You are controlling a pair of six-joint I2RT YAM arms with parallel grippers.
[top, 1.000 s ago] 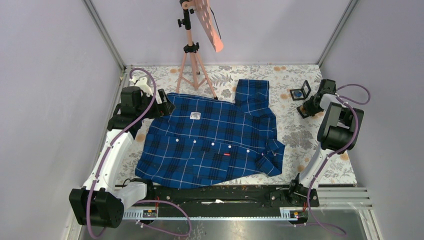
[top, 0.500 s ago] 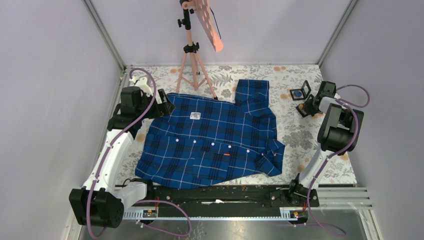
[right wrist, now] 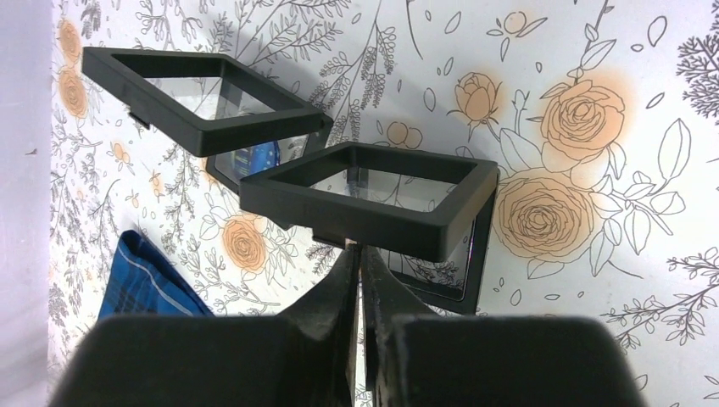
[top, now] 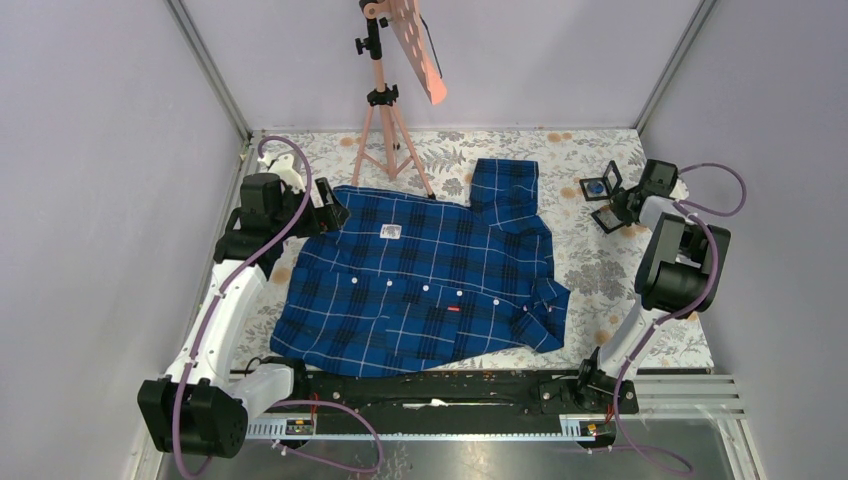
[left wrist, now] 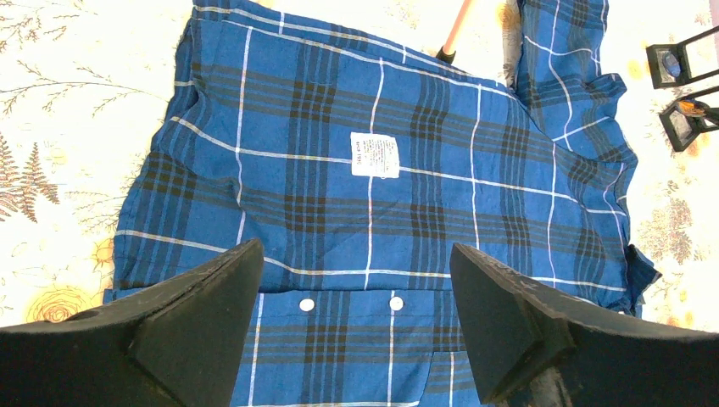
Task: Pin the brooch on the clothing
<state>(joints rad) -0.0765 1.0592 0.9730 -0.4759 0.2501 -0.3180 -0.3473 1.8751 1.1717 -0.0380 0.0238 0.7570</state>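
The right gripper [right wrist: 359, 254] is clenched at the edge of a black frame case [right wrist: 373, 216], while the left gripper [left wrist: 356, 275] stands released above the shirt [left wrist: 475, 195].

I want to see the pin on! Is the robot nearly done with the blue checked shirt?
No. Done: the dark-blue plaid button-up shirt lies spread on the flowery tablecloth. In hand: the right gripper is shut at an open black square-framed box; I cannot see a brooch in its grip. The left gripper hovers open over the shirt. Left: pinning, no brooch shows on the shirt.
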